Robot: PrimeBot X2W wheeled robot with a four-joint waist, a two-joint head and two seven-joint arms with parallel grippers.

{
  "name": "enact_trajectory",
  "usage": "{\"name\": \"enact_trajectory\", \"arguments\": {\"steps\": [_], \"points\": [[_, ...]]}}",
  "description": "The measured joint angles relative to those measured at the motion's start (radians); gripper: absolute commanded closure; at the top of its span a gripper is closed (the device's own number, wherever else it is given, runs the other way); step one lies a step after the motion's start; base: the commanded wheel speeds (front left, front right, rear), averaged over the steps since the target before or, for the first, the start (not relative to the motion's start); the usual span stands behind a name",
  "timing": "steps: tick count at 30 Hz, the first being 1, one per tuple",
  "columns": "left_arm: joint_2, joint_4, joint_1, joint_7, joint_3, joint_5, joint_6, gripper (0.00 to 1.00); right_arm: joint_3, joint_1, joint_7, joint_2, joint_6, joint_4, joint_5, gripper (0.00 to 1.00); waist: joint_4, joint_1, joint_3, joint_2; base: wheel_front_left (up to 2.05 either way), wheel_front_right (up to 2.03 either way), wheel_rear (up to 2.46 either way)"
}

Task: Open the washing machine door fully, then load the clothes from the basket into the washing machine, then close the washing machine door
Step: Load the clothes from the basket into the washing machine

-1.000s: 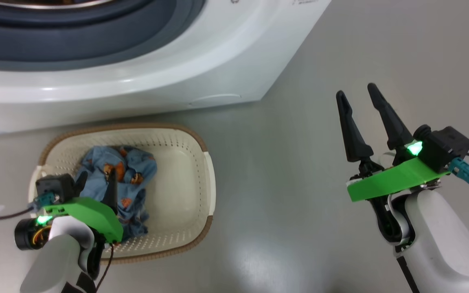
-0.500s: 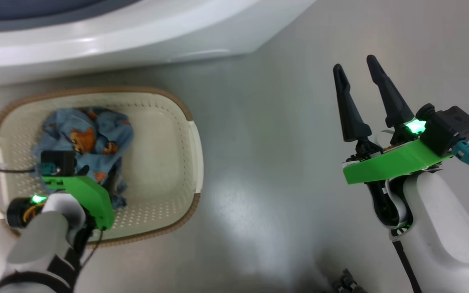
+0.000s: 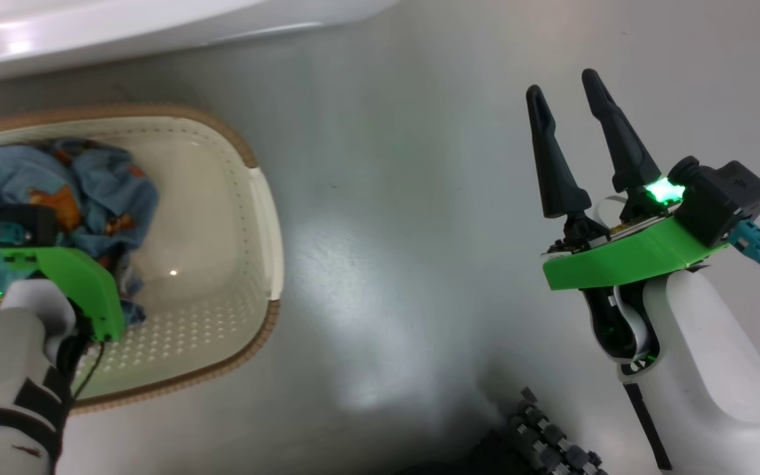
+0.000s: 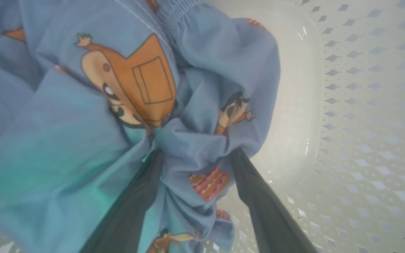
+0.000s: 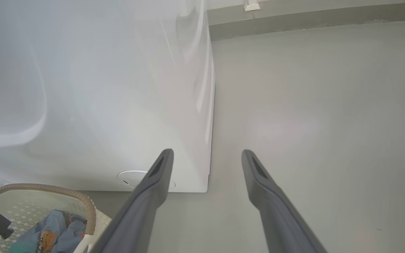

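The cream basket (image 3: 268, 218) with its brown rim stands on the floor at the left, below the white washing machine (image 3: 90, 26). The light-blue clothes (image 3: 99, 175) with orange figures lie bunched in its far left part. My left gripper (image 4: 195, 153) is open and pushed down into the clothes (image 4: 202, 63), a fold of fabric between its fingers (image 4: 258, 200). In the head view its green wrist mount (image 3: 66, 274) covers the fingers. My right gripper (image 3: 565, 112) hangs open over bare floor at the right, holding nothing. The right wrist view has the machine's front (image 5: 118, 88). Only the door's edge is in view.
Grey floor (image 3: 386, 231) stretches between the basket and my right arm. A black ribbed part of my base (image 3: 551, 435) shows at the bottom edge. A round cover (image 5: 132, 175) sits low on the machine's front, and a wall skirting (image 5: 311, 17) runs behind.
The head camera has swung, so the basket and machine slid towards the picture's upper left. My left gripper has sunk deeper into the clothes. Both grippers remain open.
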Motion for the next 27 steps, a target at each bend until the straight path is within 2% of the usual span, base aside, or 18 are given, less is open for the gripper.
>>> {"name": "enact_trajectory", "arguments": {"steps": [7, 8, 9, 10, 17, 27], "points": [[0.025, 0.011, -0.019, 0.012, -0.004, 0.0, 0.033, 0.0, 0.007, -0.001, 0.0, 0.006, 0.0, -0.005, 0.0, 0.0, -0.037, 0.0, 0.033, 0.0, 0.0, 0.0, 0.0], [0.025, 0.012, -0.02, 0.012, -0.003, -0.003, 0.036, 0.52, 0.007, -0.001, 0.0, 0.006, 0.0, -0.005, 0.0, 0.0, -0.04, 0.0, 0.036, 0.0, 0.0, 0.0, 0.0], [0.025, 0.012, -0.02, 0.011, -0.002, -0.007, 0.045, 0.81, 0.007, -0.001, 0.0, 0.006, 0.0, -0.005, 0.0, 0.0, -0.043, 0.0, 0.039, 0.0001, 0.0, 0.0, 0.0], [0.024, 0.013, -0.024, 0.01, -0.002, -0.008, 0.051, 1.0, 0.007, -0.001, 0.0, 0.006, 0.0, -0.005, 0.0, 0.0, -0.045, 0.0, 0.041, 0.0, 0.0, 0.0, 0.0], [0.022, 0.015, -0.031, 0.009, 0.003, -0.025, 0.049, 1.0, 0.008, -0.002, 0.0, 0.008, 0.0, -0.002, 0.0, 0.0, -0.041, -0.0001, 0.031, 0.0, 0.0, 0.0, 0.0], [-0.021, 0.018, 0.024, -0.045, 0.009, -0.063, 0.023, 1.0, 0.01, -0.002, 0.0, 0.009, 0.0, 0.019, 0.0, 0.0, -0.021, 0.0, -0.04, 0.0, 0.0, 0.0, 0.0]]}}
